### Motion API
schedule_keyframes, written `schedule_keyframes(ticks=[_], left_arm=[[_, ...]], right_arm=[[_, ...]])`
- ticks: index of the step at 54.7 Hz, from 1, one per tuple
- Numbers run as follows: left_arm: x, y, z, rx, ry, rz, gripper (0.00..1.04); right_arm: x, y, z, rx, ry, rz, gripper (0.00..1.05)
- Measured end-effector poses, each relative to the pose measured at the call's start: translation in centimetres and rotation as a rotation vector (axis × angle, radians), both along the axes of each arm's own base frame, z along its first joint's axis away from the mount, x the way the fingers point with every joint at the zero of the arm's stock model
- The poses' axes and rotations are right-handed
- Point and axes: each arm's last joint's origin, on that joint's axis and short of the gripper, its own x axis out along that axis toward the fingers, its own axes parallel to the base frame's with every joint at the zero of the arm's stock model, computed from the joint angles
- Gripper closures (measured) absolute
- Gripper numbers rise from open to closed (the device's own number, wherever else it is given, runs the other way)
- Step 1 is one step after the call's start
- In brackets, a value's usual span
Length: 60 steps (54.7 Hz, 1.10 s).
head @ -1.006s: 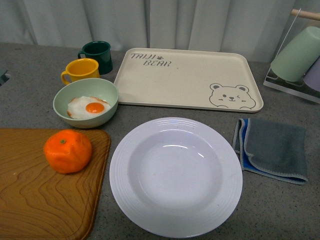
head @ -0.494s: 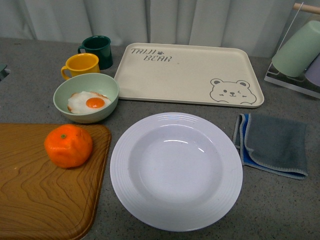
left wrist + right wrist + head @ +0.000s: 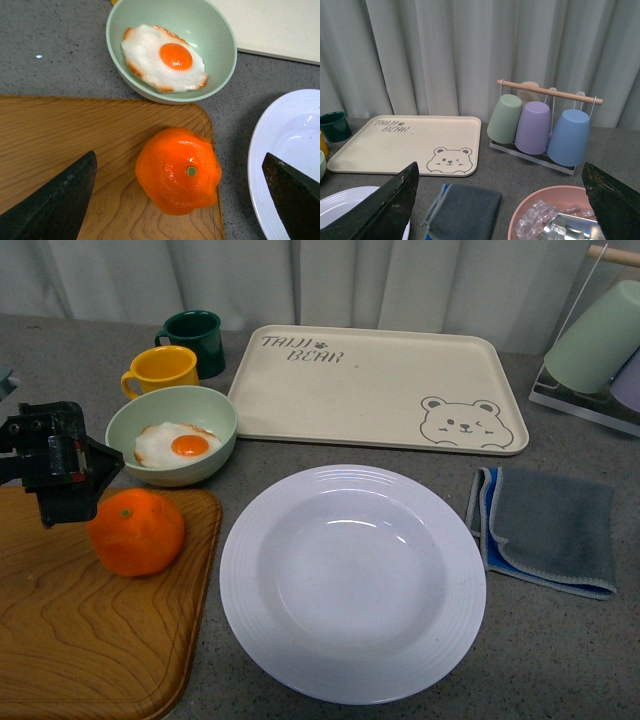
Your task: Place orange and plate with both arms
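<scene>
The orange [image 3: 137, 531] rests on the right end of a wooden cutting board [image 3: 70, 630], stem spot up. My left gripper [image 3: 60, 465] hovers just above and left of it, open; in the left wrist view the orange [image 3: 178, 170] lies between the two spread black fingers [image 3: 55, 200], untouched. The large white plate [image 3: 352, 583] sits on the grey table in the middle, and its rim [image 3: 260, 150] shows beside the board. My right gripper [image 3: 500, 210] is open and holds nothing; it is out of the front view. A sliver of the plate [image 3: 350, 200] shows in the right wrist view.
A pale green bowl with a fried egg [image 3: 172, 434] stands behind the board, with yellow [image 3: 162, 372] and dark green [image 3: 195, 340] mugs beyond. The cream bear tray [image 3: 375, 390] lies at the back, a grey cloth [image 3: 545, 530] to the plate's right. A cup rack [image 3: 540, 125] and pink bowl of ice [image 3: 555, 215] are near the right arm.
My left gripper has come into the front view from the left and now hangs over the orange. The orange and plate have not moved in the last half second.
</scene>
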Motion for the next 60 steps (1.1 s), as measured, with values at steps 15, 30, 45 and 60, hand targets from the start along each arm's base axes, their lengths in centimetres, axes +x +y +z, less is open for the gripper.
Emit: schedule_keyframes(ticks=[15,30,45,60], left_arm=[[1.5,-0.8,-1.4,-0.041,0.085,-0.075,0.07],[2.3,-1.4,-3.2,-0.058,0.150,-0.102,0.07],[2.7,-1.5,-4.8,-0.039,0.202,-0.111,0.32],[2.4,-3.0,-2.7,-0.018,0.149,-0.158,0.49]], right_arm=[[0.0,0.0,0.0,0.000,0.000,0.000,0.09],[0.0,0.0,0.0,0.000,0.000,0.000,0.09],[0.0,0.0,0.0,0.000,0.000,0.000,0.09],[0.0,0.0,0.0,0.000,0.000,0.000,0.09]])
